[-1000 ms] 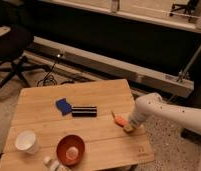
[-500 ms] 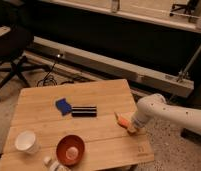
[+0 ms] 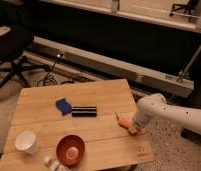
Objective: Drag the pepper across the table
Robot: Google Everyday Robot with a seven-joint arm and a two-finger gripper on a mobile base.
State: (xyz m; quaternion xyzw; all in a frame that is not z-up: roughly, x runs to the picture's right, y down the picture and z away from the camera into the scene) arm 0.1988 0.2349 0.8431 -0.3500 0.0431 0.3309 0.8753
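The small orange-red pepper lies on the light wooden table near its right edge, its thin yellowish stem pointing up-left. My gripper comes in from the right on a white arm and sits right at the pepper's lower right end, touching or overlapping it.
A blue sponge and a dark rectangular object lie mid-table. An orange-red bowl, a white cup and a small bottle stand along the front edge. An office chair stands at the back left.
The pepper and my gripper have shifted slightly to the right and toward the table's front-right edge.
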